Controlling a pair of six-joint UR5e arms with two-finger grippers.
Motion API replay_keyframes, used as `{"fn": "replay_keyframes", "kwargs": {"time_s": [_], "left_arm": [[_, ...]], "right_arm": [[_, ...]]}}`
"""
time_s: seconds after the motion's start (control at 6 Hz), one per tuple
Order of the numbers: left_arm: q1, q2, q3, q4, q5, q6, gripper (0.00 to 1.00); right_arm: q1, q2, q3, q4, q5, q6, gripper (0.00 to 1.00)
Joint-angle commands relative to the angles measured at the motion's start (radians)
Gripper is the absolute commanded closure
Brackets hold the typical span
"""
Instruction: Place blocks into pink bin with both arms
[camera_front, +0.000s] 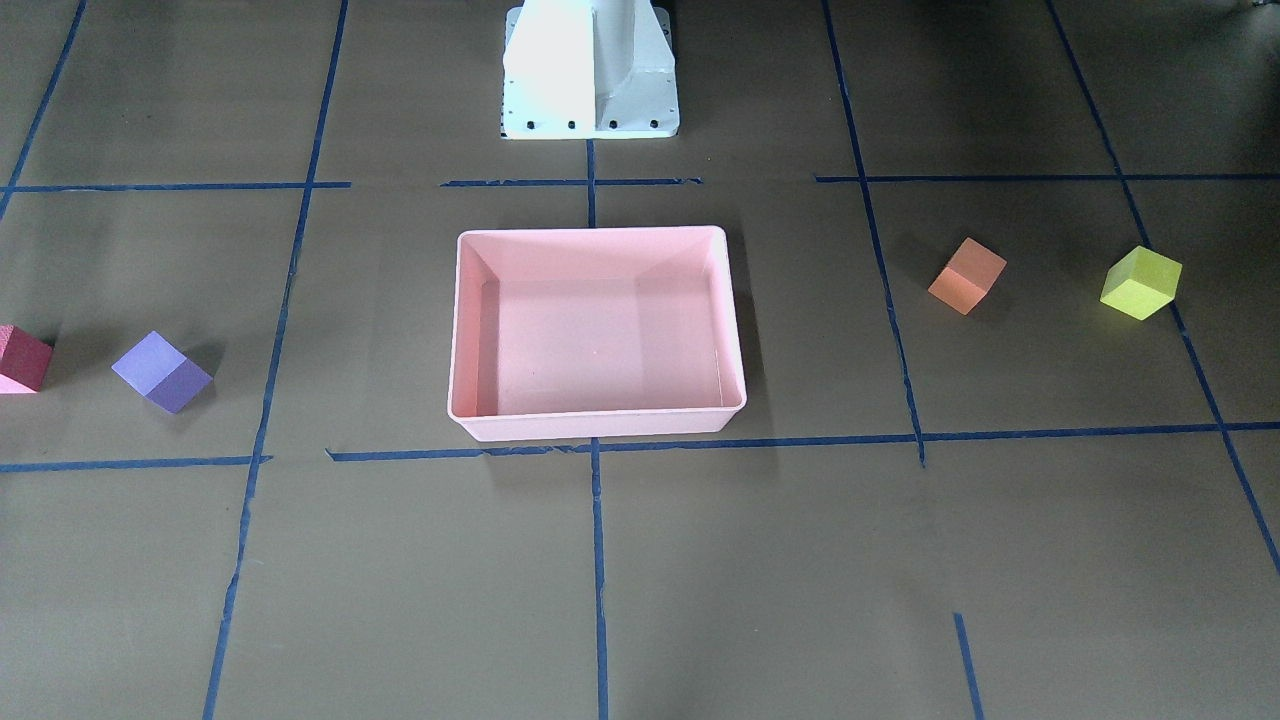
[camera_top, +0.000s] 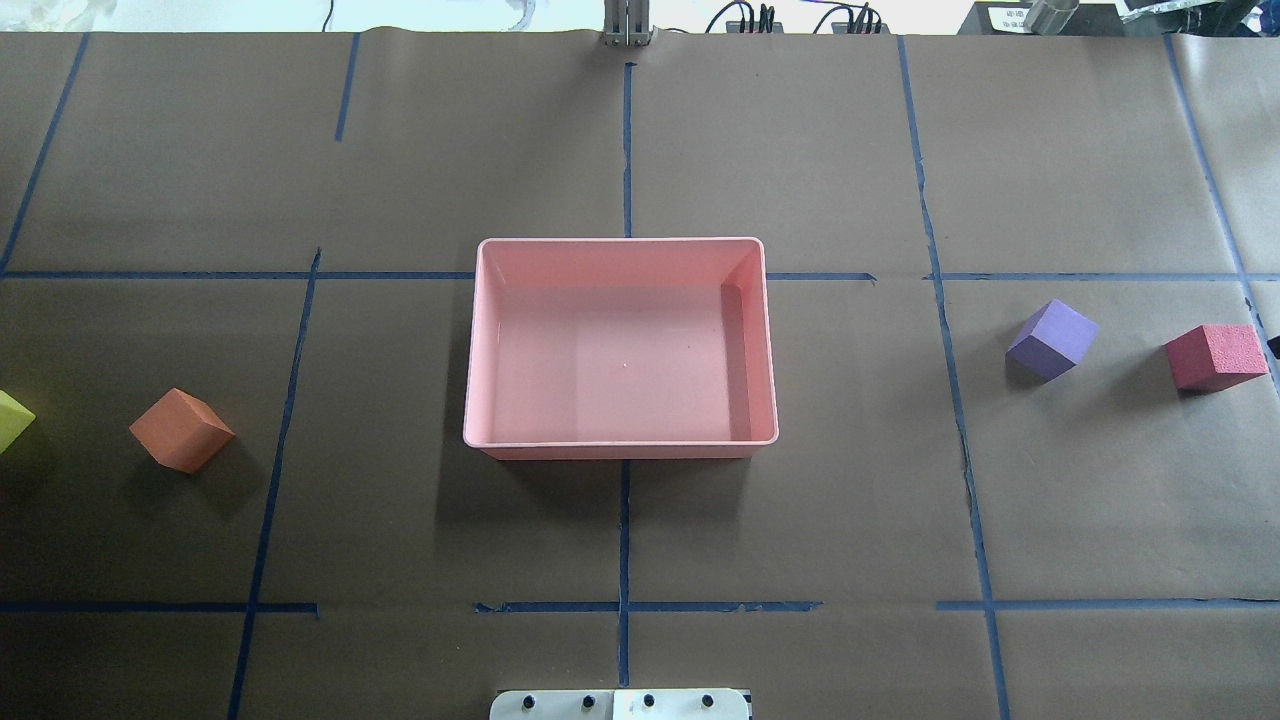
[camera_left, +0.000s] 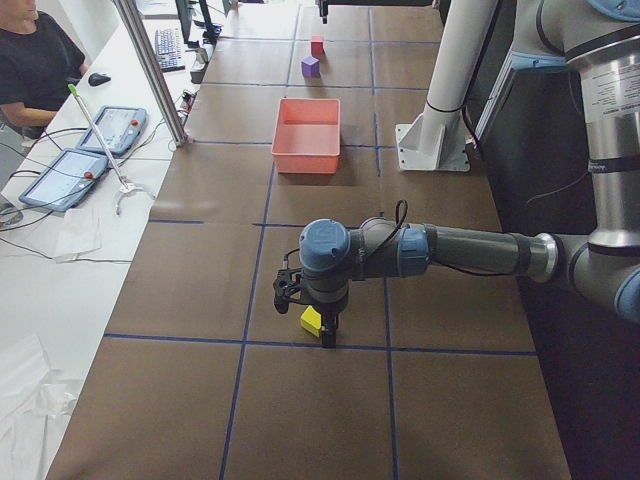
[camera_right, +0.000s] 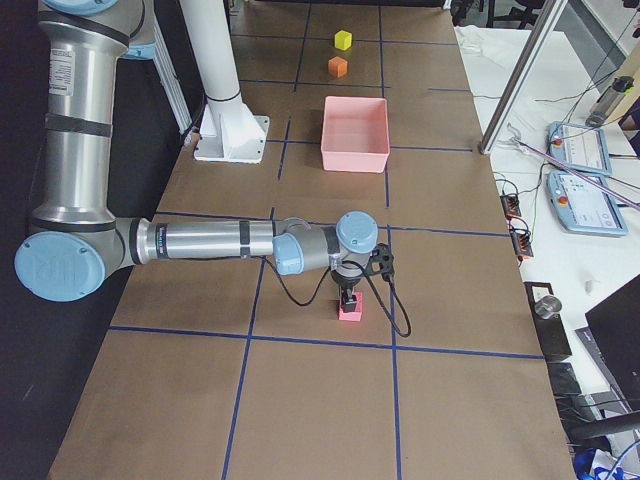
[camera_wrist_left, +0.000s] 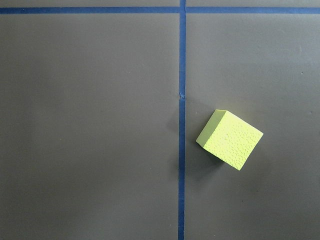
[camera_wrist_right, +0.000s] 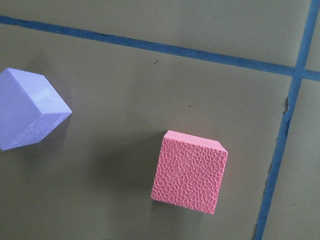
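Observation:
The pink bin stands empty at mid table. The orange block and the yellow-green block lie on my left side. The purple block and the red-pink block lie on my right. In the exterior left view my left gripper hangs high above the yellow-green block. In the exterior right view my right gripper hangs over the red-pink block. I cannot tell whether either gripper is open. The wrist views show the yellow-green block and the red-pink block below, with no fingers.
Brown paper with blue tape lines covers the table. The white pedestal base stands behind the bin. Tablets and a seated person are at the side bench beyond the far table edge.

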Motion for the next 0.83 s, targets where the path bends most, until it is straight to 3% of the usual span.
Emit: {"fn": "replay_keyframes", "kwargs": {"time_s": [0.0,0.17,0.5,0.67], "left_arm": [[0.000,0.000,-0.001,0.000,0.000,0.000,0.00],[0.000,0.000,-0.001,0.001,0.000,0.000,0.00],[0.000,0.000,-0.001,0.001,0.000,0.000,0.00],[0.000,0.000,-0.001,0.000,0.000,0.000,0.00]], "right_arm": [[-0.038,0.009,-0.023,0.002,-0.026,0.098,0.00],[-0.066,0.009,-0.042,0.003,-0.029,0.135,0.00],[-0.118,0.013,-0.088,0.141,-0.138,0.184,0.01],[-0.129,0.015,-0.103,0.166,-0.137,0.189,0.01]]}}
